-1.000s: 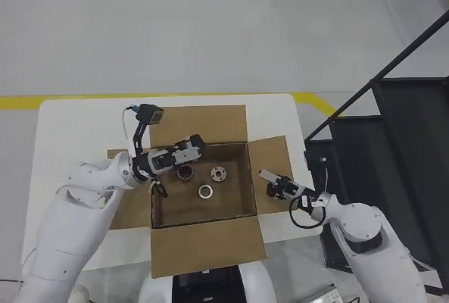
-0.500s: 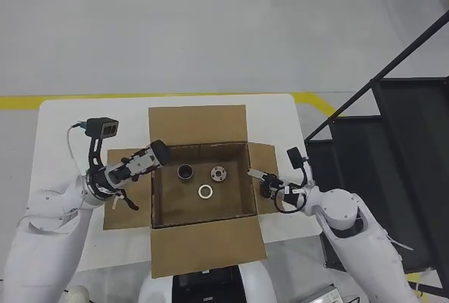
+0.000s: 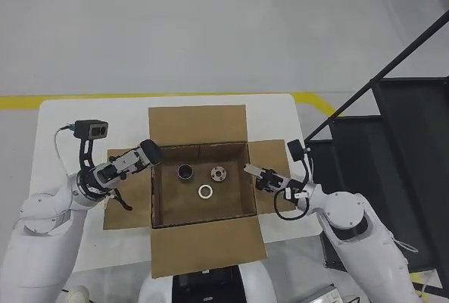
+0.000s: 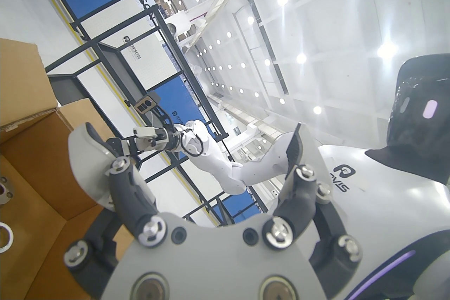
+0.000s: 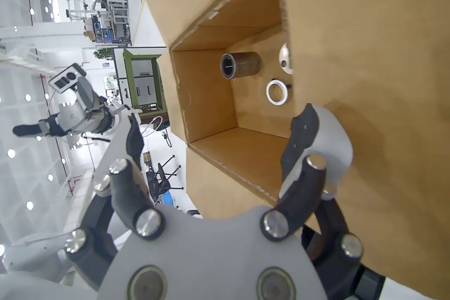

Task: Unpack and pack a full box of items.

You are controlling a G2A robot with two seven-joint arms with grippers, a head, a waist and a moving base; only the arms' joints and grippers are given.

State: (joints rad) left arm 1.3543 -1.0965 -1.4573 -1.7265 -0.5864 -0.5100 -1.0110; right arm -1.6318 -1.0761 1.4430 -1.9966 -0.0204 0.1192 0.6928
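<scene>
Entry: left tool (image 3: 153, 153) and right tool (image 3: 248, 170), both with fingers apart and empty, are hovering beside the box (image 3: 197, 123) at 9 and 3 o'clock. Contents: cylinder (image 3: 185, 173), flange (image 3: 219, 173) and ring (image 3: 206, 192) are lying inside. Either tool, descending, is risking a snag on a wall that shoves the box.

Box contents partly seen
Right wrist view: flange (image 5: 284, 59) half hidden behind box flap (image 5: 351, 34); left wrist view: white ring (image 4: 11, 237) cut off at the edge
</scene>
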